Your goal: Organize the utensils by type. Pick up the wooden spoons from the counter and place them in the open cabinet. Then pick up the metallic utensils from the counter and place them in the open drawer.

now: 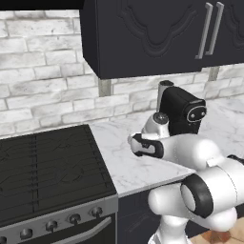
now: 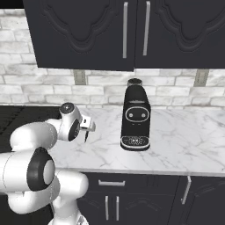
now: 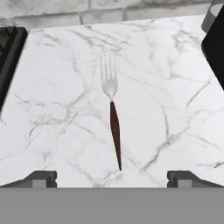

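A silver fork with a dark handle [image 3: 112, 114] lies flat on the white marble counter [image 3: 170, 109], prongs pointing toward the brick wall. My gripper [image 3: 113, 178] hovers above it, open, its two dark fingertips [image 3: 41, 178] spread wide on either side of the handle's end, with nothing between them. In the base views the gripper [image 1: 136, 145] [image 2: 86, 133] hangs over the counter [image 1: 119, 157] between the stove and the coffee machine. The wooden spoons and the open drawer are out of view.
A black coffee machine [image 1: 183, 112] [image 2: 135, 118] stands on the counter to the right of the gripper. The black stove [image 1: 47, 167] borders the counter on the left. Dark upper cabinets [image 1: 157, 33] with shut doors hang above.
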Robot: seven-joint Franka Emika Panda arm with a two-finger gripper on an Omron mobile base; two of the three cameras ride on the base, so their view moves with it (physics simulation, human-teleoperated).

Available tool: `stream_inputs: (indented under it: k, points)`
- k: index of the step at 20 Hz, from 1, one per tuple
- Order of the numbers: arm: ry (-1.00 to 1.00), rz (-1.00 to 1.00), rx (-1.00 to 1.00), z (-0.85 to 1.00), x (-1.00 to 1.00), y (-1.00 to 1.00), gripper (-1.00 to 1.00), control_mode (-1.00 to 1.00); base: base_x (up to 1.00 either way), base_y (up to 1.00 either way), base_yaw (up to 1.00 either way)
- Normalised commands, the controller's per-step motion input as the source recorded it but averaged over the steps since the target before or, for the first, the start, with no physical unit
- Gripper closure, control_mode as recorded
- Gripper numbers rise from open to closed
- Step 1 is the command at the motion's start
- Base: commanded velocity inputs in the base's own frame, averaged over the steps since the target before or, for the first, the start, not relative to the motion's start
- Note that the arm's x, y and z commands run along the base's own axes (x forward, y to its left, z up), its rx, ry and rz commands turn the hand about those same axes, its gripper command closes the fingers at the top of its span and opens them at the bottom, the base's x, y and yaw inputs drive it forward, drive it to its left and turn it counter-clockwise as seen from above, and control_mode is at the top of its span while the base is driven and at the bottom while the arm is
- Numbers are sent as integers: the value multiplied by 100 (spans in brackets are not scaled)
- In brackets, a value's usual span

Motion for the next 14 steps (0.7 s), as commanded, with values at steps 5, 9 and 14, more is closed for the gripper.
stream_inputs:
  k: [5,9,14]
  points:
    - [0,0,0,-19,33,0,-100,-100,0,0,0]
    - [0,0,0,-19,20,4,-100,-100,0,0,0]
    - [0,0,0,-14,29,5,-100,-100,0,0,0]
